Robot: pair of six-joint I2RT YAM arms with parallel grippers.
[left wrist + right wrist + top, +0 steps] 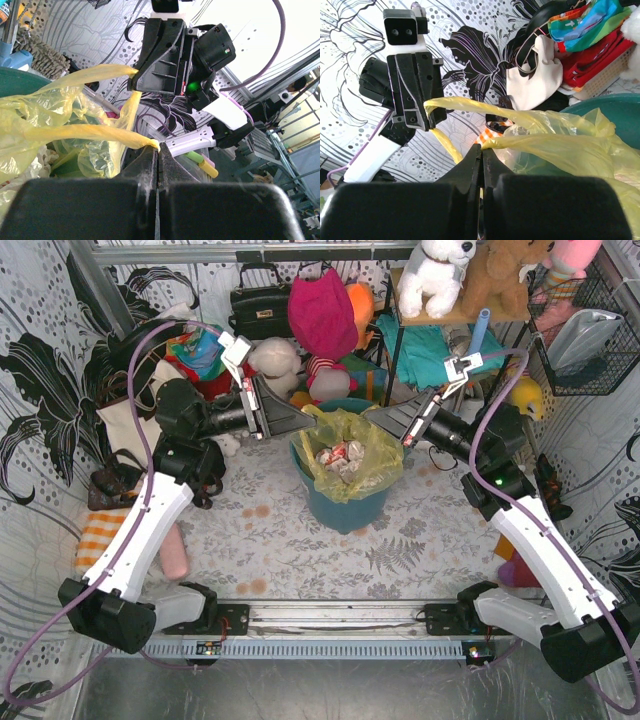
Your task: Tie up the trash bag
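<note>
Trash bag [350,455] sat in the teal bin [345,508], left gripper [303,421] and right gripper [388,421] each clenched on a stretched yellow strand.

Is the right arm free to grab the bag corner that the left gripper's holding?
Probably not yet: the right gripper is shut on its own twisted corner of the trash bag, so its jaws are taken. Nothing else stands between it and the left gripper, close across the bag's mouth.
</note>
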